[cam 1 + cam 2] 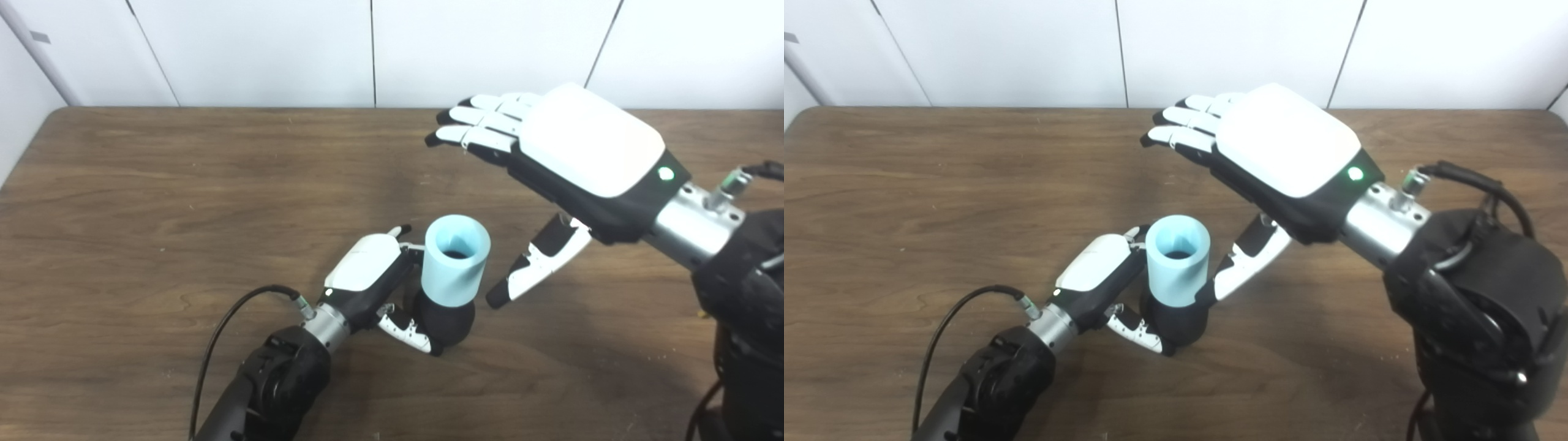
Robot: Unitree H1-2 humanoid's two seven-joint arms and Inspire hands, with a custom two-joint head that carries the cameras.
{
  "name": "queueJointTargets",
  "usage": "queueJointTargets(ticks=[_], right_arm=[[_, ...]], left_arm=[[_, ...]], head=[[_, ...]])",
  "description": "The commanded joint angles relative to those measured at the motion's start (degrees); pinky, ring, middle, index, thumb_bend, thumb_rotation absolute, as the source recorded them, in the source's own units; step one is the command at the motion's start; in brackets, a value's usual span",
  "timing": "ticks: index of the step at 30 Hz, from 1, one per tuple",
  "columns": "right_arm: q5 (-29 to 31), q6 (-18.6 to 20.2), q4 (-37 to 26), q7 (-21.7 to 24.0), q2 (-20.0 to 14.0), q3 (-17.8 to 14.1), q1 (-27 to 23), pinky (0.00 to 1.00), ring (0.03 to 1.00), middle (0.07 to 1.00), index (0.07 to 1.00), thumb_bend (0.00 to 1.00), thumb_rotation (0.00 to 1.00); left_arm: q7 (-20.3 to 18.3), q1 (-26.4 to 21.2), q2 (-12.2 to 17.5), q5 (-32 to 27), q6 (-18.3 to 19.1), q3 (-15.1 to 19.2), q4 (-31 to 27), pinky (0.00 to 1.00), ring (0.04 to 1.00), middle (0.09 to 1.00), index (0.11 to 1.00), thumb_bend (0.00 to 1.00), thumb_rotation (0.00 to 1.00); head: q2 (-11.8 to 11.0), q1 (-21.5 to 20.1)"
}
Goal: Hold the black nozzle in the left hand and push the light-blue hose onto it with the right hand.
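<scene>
Left hand (367, 275) clasped around black nozzle (446, 318) under light-blue hose (456, 260); right hand (576, 147) spread, empty.

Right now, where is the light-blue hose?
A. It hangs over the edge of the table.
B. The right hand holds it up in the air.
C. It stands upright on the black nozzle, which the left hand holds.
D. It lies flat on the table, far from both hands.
C: the light-blue hose stands upright on the black nozzle, which the left hand grips, while the right hand is open above, apart from it.
</scene>
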Motion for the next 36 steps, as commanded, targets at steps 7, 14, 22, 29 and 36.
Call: queueJointTargets(ticks=[7, 14, 22, 29, 36], right_arm=[[6.31, -6.16, -1.23, -1.56, -0.37, -3.38, 5.13, 1.0, 0.998, 0.983, 0.919, 0.74, 0.88], [4.88, -8.42, -1.23, 1.32, 1.69, -3.16, 10.66, 1.0, 1.0, 1.0, 0.997, 0.82, 1.0], [3.45, -9.16, -1.23, 5.44, 4.52, -2.98, 12.38, 1.0, 1.0, 1.0, 1.0, 0.87, 1.0], [3.78, -10.13, -1.23, 5.4, 4.99, -3.39, 13.35, 1.0, 1.0, 1.0, 1.0, 0.85, 1.0], [3.84, -10.25, -1.23, 5.42, 5.52, -3.2, 12.48, 1.0, 1.0, 1.0, 1.0, 0.83, 1.0]], left_arm=[[-0.9, 0.28, 1.04, 1.87, 1.8, 0.18, 2.99, 1.0, 0.72, 0.51, 0.465, 0.52, 0.0], [-0.97, 0.13, 0.91, 2.12, 1.97, -0.03, 3.2, 1.0, 0.721, 0.51, 0.465, 0.52, 0.0], [-1.45, 0.21, 1.04, 2.15, 2.36, -0.03, 2.95, 1.0, 0.731, 0.517, 0.459, 0.52, 0.0], [-2.14, 0.24, 1.16, 2.18, 2.82, -0.02, 2.46, 1.0, 0.743, 0.518, 0.458, 0.52, 0.0], [-2.58, 0.19, 1.17, 2.44, 3.15, -0.19, 2.43, 1.0, 0.727, 0.517, 0.46, 0.52, 0.0]], head=[[0.14, -0.1], [0.18, -0.27], [0.27, -0.27], [0.36, -0.18], [0.32, -0.25]])
